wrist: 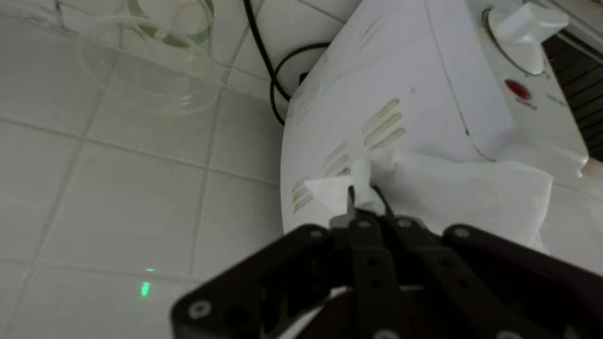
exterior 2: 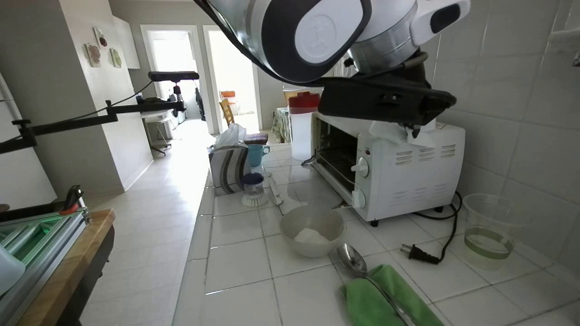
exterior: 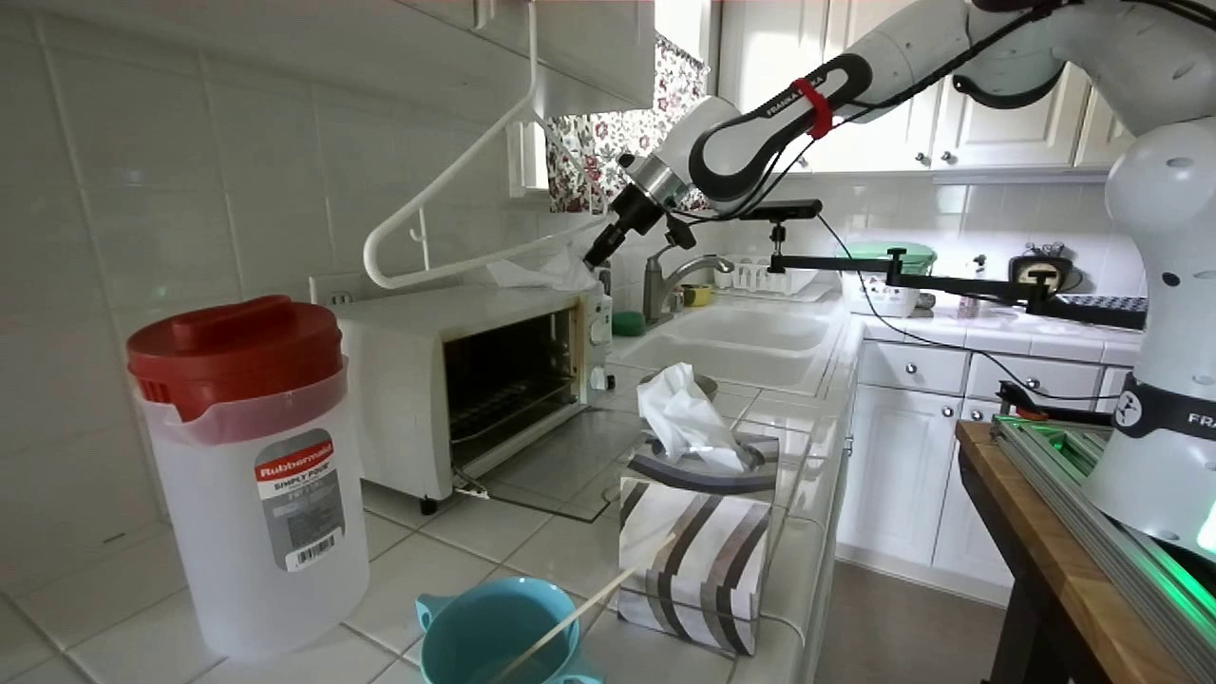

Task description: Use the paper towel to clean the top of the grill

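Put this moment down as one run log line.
black two-fingered gripper: shut on crumpled white paper towel | towel: over top edge, vented side, of boxy white toaster oven | glass door: open

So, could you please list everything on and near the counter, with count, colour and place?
grill: one, white, on counter
paper towel: one, white, atop grill
pitcher: one, clear and red, beside grill
mug: one, blue, near pitcher
stick: one, tan, in mug
tissue box: one, striped, at counter edge
brush: one, blue-topped, beside tissue box
bowl: one, pale, near grill
cloth: one, green, on counter
spoon: one, silver, partly on cloth
tub: one, clear and green, near wall
power cord: one, black, beside grill
hanger: one, white, near upper cabinet
sink: one, white, in counter
faucet: one, silver, at sink
dish rack: one, white, beside sink
far items: several, mixed, beyond sink
gripper: one, black, closed on paper towel
arm: one, white, above counter
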You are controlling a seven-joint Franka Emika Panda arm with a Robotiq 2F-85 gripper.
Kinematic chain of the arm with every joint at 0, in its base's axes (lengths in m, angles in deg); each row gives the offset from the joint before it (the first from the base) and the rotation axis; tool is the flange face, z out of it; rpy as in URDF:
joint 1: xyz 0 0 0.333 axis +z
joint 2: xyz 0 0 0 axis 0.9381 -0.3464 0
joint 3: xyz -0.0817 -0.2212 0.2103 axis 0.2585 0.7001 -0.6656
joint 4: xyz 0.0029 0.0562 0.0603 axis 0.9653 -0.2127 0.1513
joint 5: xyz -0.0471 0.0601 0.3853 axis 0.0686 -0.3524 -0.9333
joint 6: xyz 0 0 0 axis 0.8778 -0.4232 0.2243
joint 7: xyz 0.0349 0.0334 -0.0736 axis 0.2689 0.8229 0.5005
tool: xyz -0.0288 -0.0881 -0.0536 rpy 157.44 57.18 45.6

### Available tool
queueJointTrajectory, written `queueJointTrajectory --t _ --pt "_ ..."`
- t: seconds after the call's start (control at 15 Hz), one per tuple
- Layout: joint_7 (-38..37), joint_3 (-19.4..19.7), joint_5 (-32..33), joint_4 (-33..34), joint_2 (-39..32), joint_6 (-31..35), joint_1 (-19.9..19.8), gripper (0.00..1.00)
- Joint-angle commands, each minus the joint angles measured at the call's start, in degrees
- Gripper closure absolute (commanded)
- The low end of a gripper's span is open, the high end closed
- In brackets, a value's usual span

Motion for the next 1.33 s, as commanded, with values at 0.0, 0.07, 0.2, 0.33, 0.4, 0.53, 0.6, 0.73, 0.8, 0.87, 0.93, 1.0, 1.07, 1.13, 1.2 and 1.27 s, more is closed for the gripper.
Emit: queueJointTrajectory --t 0.0,0.07,0.2,0.33,0.4,0.53,0.6,0.73,0.8,0.87,0.93,1.0,1.07,1.13,1.2,1.27 --pt "-2.1 4.31 1.42 2.63 0.01 3.96 4.14 1.0" --pt "-2.31 5.25 1.28 2.94 0.0 4.7 4.96 1.0" --pt "-2.79 7.08 1.02 3.33 -0.09 5.84 6.5 1.0" --pt "-2.96 7.49 0.66 3.21 -0.04 6.36 7.18 1.0" --pt "-3.11 7.37 0.45 2.95 -0.08 6.61 7.33 1.0" --pt "-3.02 6.08 0.06 2.35 -0.09 7.03 7.05 1.0" --pt "-2.96 5.13 -0.19 1.94 -0.12 7.12 6.67 1.0" --pt "-2.83 2.77 -0.65 0.92 -0.42 6.82 5.46 1.0" --pt "-2.64 1.43 -0.81 0.52 -0.41 6.56 4.74 1.0" --pt "-2.53 0.04 -1.06 0.04 -0.38 6.19 4.0 1.0" --pt "-2.33 -1.35 -1.26 -0.46 -0.29 5.64 3.21 1.0" --pt "-2.12 -3.02 -1.53 -1.09 -0.02 4.93 2.19 1.0" --pt "-1.87 -4.41 -1.68 -1.76 0.11 4.11 1.25 1.0" --pt "-1.75 -5.7 -1.84 -2.79 0.14 3.36 0.17 1.0" --pt "-1.59 -6.77 -1.94 -3.64 0.17 2.17 -0.85 1.0" --pt "-1.53 -7.59 -2.0 -4.56 0.07 1.1 -1.84 1.0"
